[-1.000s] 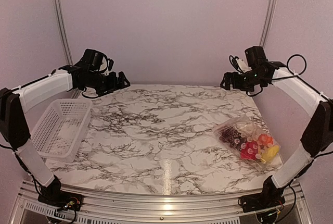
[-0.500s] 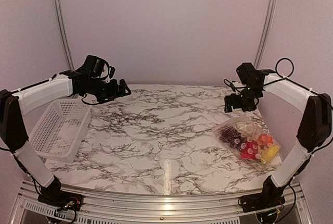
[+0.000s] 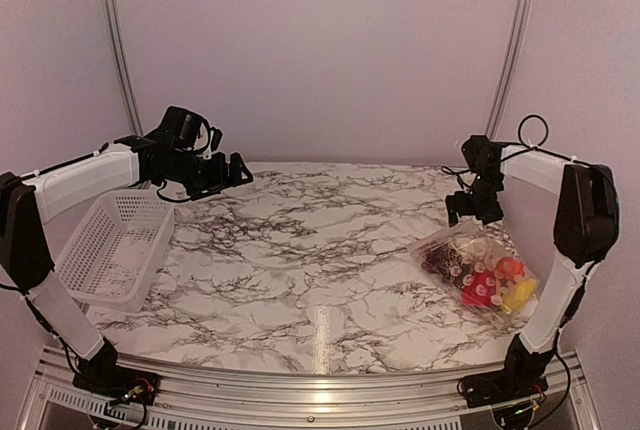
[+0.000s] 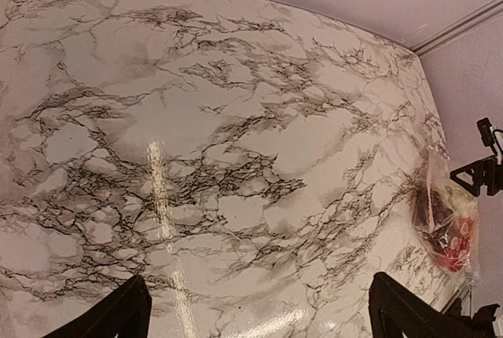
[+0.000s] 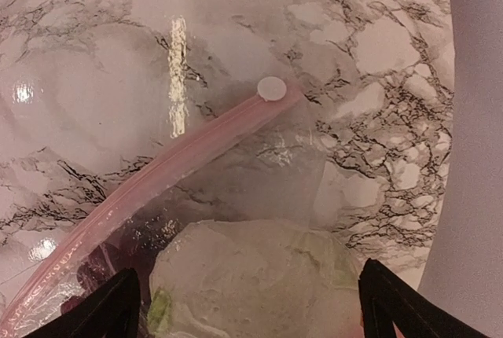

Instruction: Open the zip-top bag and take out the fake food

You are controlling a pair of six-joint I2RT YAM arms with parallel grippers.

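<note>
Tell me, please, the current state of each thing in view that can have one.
zip-top bag: lying flat, zip strip apparently shut
fake food: all inside the bag
white basket: upright, nothing visible inside
left gripper: open, holding nothing
right gripper: open, above the bag's zip edge

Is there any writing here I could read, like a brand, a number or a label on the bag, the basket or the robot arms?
None: no word, number or logo can be read in any view.
zip-top bag: clear plastic with a pink zip strip, no print showing.
basket: plain white lattice, no label.
left arm, right arm, table: no legible marking; any small print is too small to tell.
</note>
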